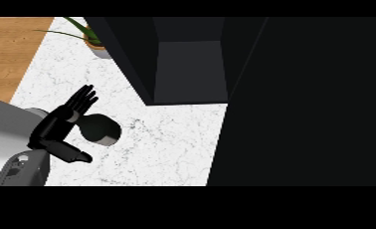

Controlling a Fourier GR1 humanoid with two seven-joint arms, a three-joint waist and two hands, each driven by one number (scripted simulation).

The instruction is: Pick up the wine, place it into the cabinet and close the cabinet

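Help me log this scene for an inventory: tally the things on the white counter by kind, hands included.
Dark cabinet, open at the front: 1
Potted plant: 1
Dark rounded object beside the left hand, likely the wine: 1
Robot hands in view: 1, the left hand, fingers straight
Total: 4

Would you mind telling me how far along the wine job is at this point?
Nothing looks done yet. The wine lies on the white counter, outside the cabinet, whose door stands open. The left robot hand is open beside the bottle, not gripping. Grasping, placing and closing remain.
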